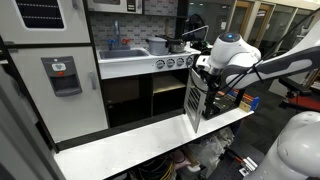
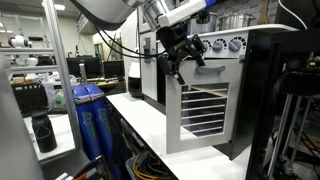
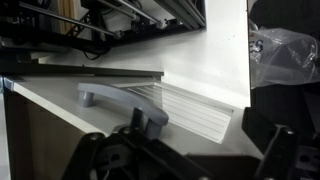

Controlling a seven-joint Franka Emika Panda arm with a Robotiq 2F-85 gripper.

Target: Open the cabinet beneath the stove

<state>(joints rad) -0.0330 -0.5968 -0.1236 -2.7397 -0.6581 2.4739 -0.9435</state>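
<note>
The cabinet door (image 1: 195,102) stands swung outward from the white toy kitchen, and its slatted window shows in an exterior view (image 2: 205,110). The opening behind it (image 1: 168,96) is dark. The stove's strip of silver knobs (image 1: 175,62) runs just above it and also shows in the other exterior view (image 2: 226,45). My gripper (image 1: 205,72) is at the door's upper edge (image 2: 183,60), open and holding nothing. In the wrist view the grey door handle (image 3: 120,101) lies by one finger and the slats (image 3: 200,112) lie between the spread fingers (image 3: 195,158).
A tall white door with a grey dispenser (image 1: 63,75) stands beside a wider dark compartment (image 1: 125,95). The sink with its faucet (image 1: 122,48) is on the counter. A white shelf (image 1: 150,135) runs below the kitchen. A blue bin (image 2: 90,120) and cables sit nearby.
</note>
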